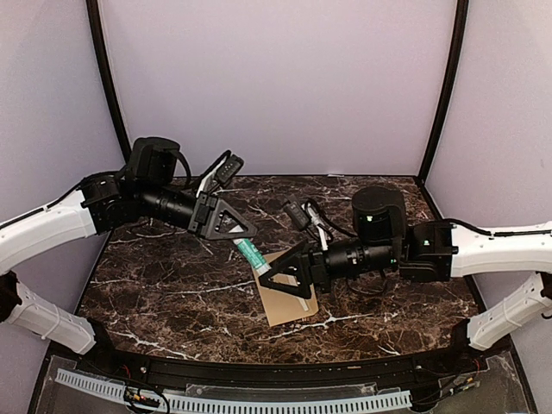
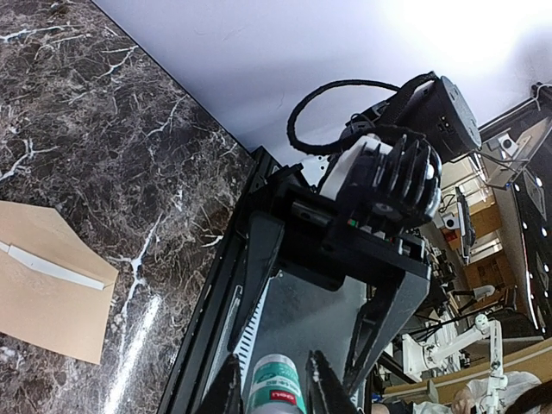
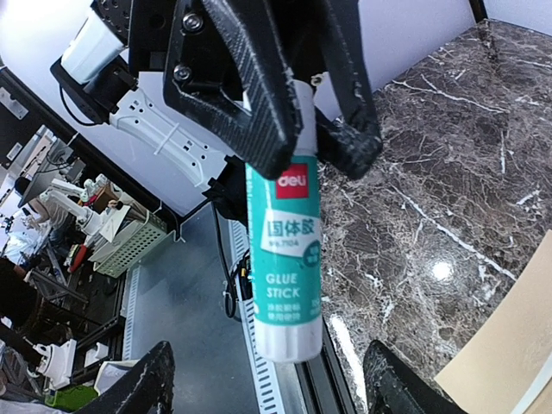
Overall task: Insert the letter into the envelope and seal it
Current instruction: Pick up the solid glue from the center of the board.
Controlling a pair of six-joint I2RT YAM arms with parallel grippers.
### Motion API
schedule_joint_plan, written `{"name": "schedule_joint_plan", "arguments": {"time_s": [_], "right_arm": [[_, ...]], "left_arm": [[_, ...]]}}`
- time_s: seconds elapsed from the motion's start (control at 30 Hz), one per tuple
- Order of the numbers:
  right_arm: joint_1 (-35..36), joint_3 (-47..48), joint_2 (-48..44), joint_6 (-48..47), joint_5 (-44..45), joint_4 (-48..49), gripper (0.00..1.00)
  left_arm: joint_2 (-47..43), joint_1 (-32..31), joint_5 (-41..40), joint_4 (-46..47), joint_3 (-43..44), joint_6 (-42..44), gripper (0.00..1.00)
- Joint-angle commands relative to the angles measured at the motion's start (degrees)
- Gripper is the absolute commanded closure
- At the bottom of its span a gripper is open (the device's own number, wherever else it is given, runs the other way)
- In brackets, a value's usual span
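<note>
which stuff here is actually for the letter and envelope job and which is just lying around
For the job:
- envelope, lying on the marble table
- glue stick, held in the left gripper
- letter: in the envelope, its white edge showing

Just about:
- lab clutter past the table's edge

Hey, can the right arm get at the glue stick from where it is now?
Likely yes: the open right gripper faces the glue stick, whose lower end juts free below the left gripper clamped on it, nothing between.
</note>
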Motion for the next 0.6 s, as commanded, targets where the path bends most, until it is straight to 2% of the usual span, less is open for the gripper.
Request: {"name": "schedule_joint_plan", "arguments": {"time_s": [0.0,0.27,0.5,0.57], "right_arm": [[2.4,2.2,1.8,1.7,2.3,6.7,0.30],[3.7,1.9,1.9,2.7,5.5,8.6,0.46],[3.9,1.0,1.0,2.9,6.4,9.1,0.81],[4.0,0.8,0.7,3.2,7.2,9.1,0.90]], "left_arm": [[-0.9,-1.4,0.9,4.5,-1.1,-2.1,0.90],[-0.7,-2.5,0.8,5.4,-1.3,-2.7,0.90],[-0.9,-3.3,0.0,5.7,-1.8,-3.5,0.92],[-1.2,-3.5,-0.9,6.3,-2.1,-4.1,0.87]]}}
